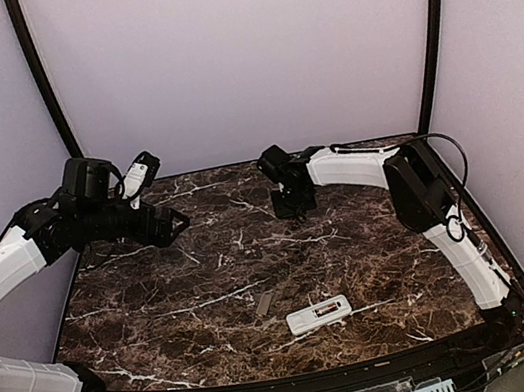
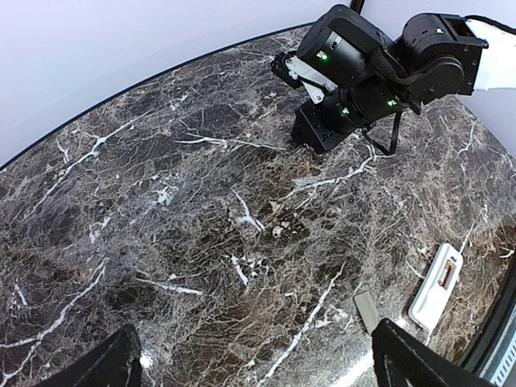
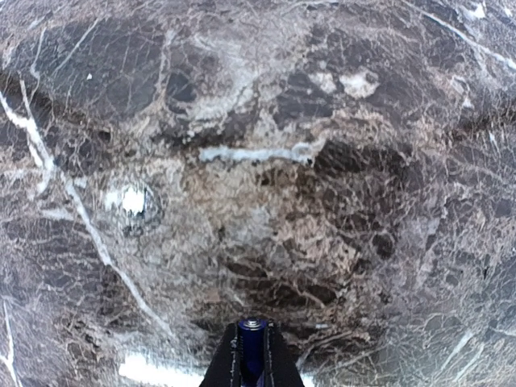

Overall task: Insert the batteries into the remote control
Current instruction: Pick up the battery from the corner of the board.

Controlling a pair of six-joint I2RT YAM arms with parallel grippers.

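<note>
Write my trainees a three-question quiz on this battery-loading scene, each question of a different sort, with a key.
1. Fill the gap: in the top view, the grey cover lies just to the ___ of the remote.
2. True or false: the left jaws hold the remote.
3. Pick one. The right jaws grip: A) a battery; B) the cover; C) nothing.

Key
1. left
2. False: the left jaws stand wide open and empty, and the remote lies on the table.
3. A
</note>
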